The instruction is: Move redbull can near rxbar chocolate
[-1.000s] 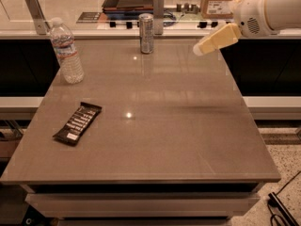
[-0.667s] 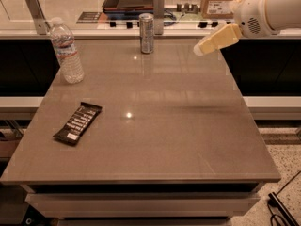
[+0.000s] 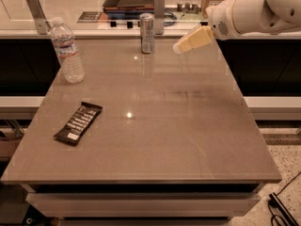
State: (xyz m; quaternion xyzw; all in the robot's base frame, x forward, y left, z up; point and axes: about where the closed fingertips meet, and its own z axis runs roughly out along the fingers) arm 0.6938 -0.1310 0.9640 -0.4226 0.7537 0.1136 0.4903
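The redbull can [image 3: 147,33] stands upright at the far middle edge of the grey table [image 3: 188,126]. The rxbar chocolate [image 3: 78,122], a flat black bar with white text, lies at the left front of the table, far from the can. My gripper [image 3: 181,46] hangs above the far right part of the table, to the right of the can and apart from it, at about the can's height. It holds nothing that I can see.
A clear plastic water bottle [image 3: 67,51] stands at the far left of the table. Behind the table runs a counter [image 3: 70,13] with a tray, metal brackets and a cardboard box. A floor cable [image 3: 282,206] lies at the bottom right.
My gripper has moved a little to the left, closer to the can. The can, bar and bottle have not moved.
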